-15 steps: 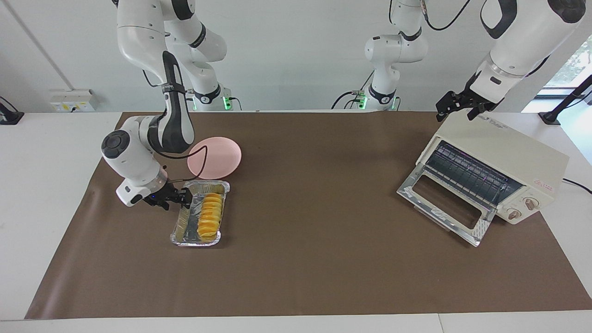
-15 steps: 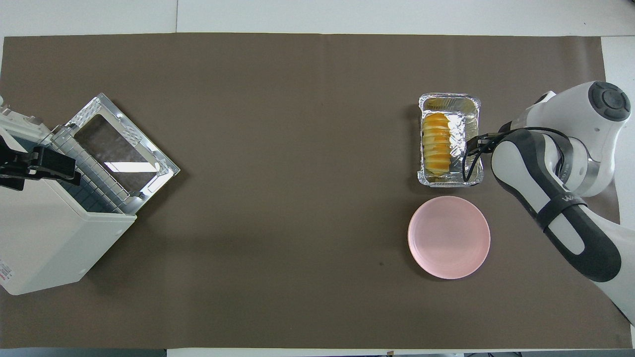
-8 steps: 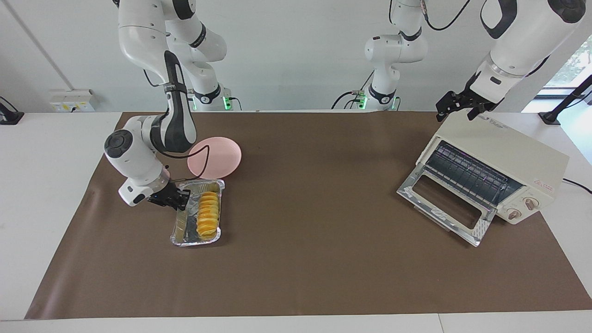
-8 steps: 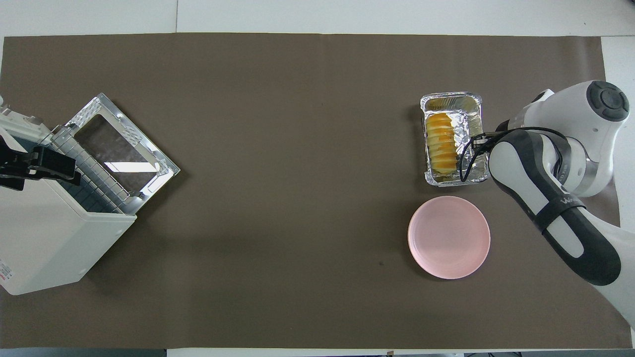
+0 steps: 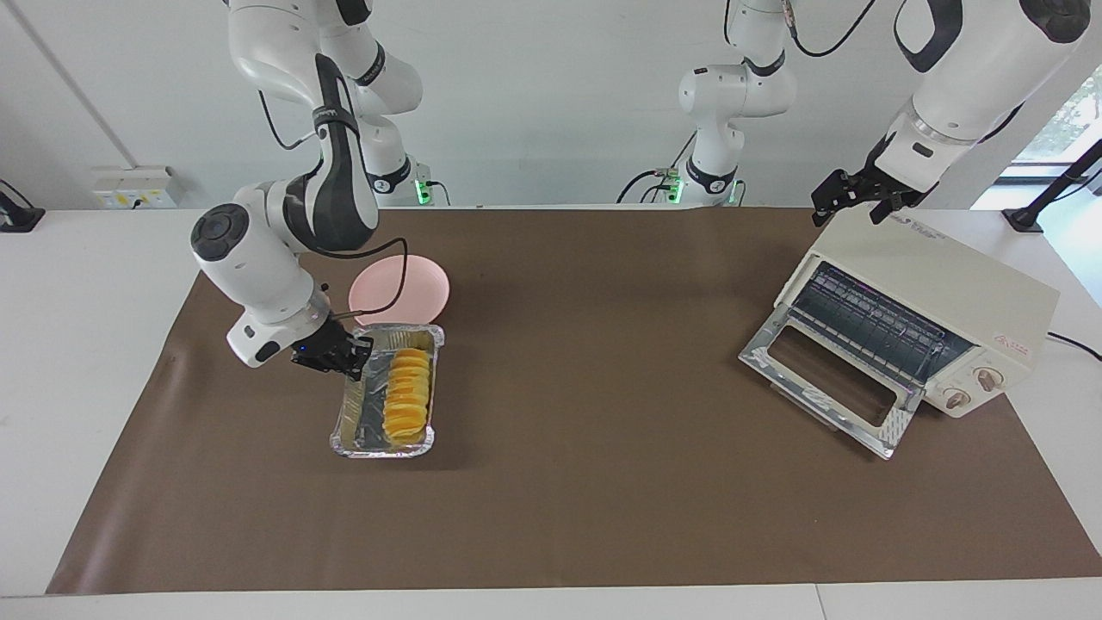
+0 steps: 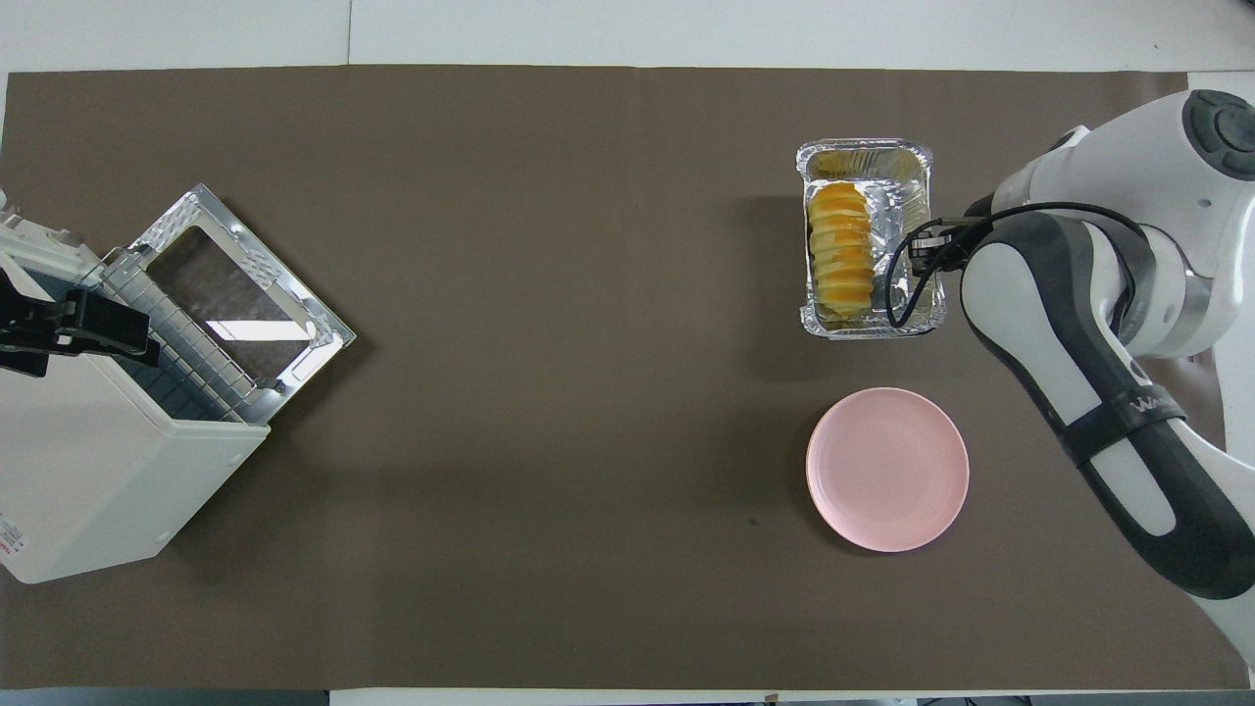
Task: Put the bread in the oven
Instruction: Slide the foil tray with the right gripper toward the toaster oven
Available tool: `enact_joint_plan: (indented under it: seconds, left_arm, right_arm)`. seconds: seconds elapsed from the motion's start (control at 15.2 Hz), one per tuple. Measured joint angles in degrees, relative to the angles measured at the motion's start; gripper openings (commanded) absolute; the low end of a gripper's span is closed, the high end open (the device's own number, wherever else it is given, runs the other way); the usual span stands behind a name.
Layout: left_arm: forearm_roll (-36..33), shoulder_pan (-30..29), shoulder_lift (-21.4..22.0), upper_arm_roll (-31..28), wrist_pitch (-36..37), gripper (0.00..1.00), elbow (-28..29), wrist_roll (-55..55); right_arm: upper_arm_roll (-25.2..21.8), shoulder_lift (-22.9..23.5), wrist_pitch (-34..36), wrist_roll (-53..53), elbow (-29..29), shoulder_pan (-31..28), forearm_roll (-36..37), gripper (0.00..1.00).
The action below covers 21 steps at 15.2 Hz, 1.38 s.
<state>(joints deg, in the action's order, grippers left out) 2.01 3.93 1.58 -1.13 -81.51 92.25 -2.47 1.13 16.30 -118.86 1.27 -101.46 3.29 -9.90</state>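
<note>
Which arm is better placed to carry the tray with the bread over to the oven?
Right. The right gripper is already shut on the rim of the foil tray that holds the bread. The left gripper waits over the oven, whose door is open.

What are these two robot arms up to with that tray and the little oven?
The right gripper has its jaws shut on the rim of a foil tray that holds the bread, beside a pink plate at the right arm's end of the table. The oven sits at the left arm's end with its glass door dropped open. The left gripper waits over the oven's top, jaws open. The bread is not yet in the oven.
</note>
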Motion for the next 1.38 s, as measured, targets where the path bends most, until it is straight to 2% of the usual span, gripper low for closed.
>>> enact_joint_plan:
  seconds: [0.13,0.33,0.53,0.86,1.12,1.25,1.32,1.38]
  left_arm:
    - [0.0,0.0,0.0,0.0,0.0,1.0,0.0,0.0]
    - [0.0,0.0,0.0,0.0,0.0,1.0,0.0,0.0]
    - [0.0,0.0,0.0,0.0,0.0,1.0,0.0,0.0]
    - [0.0,0.0,0.0,0.0,0.0,1.0,0.0,0.0]
    - [0.0,0.0,0.0,0.0,0.0,1.0,0.0,0.0]
    - [0.0,0.0,0.0,0.0,0.0,1.0,0.0,0.0]
    - [0.0,0.0,0.0,0.0,0.0,1.0,0.0,0.0]
    - [0.0,0.0,0.0,0.0,0.0,1.0,0.0,0.0]
  right_arm:
    - [0.1,0.0,0.1,4.5,1.6,4.0,-0.2,0.0]
    - [0.3,0.1,-1.2,14.2,2.8,13.3,-0.2,0.0]
    - [0.3,2.1,-2.9,21.6,4.4,20.6,-0.2,0.0]
    - [0.0,9.1,-10.4,22.3,5.7,22.0,-0.2,0.0]
    - [0.0,12.1,-13.2,22.6,5.4,23.5,-0.2,0.0]
    - [0.0,12.4,-13.6,23.0,5.1,24.3,-0.2,0.54]
    - [0.0,12.3,-13.6,23.1,5.1,24.4,-0.2,0.84]
    - [0.0,12.3,-13.6,23.1,5.1,24.4,-0.2,1.0]
